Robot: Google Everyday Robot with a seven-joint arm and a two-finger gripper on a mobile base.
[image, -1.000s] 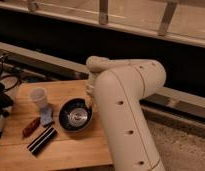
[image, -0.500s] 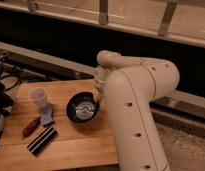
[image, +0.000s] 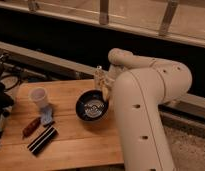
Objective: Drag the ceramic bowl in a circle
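This is looking like a robot test area in a lab or office building, not a home. A white arm (image: 146, 105) is reaching over a plain wooden surface (image: 91, 147), its pincer (image: 102, 85) sitting at the right rim of the ceramic bowl (image: 92, 106). Loose cables (image: 11, 75) are trailing at the left edge, speckled hard floor (image: 188, 150) is showing at the right, and metal railing posts (image: 104, 11) are standing behind.

The robot's white arm (image: 141, 120) fills the right of the camera view, its thick link rising from the lower edge to a rounded bend at upper right. A slimmer link runs left from there to a knuckle joint, where the wrist (image: 110, 75) turns downward. The tan gripper (image: 102, 86) hangs low, at the right rim of the bowl (image: 88, 111).
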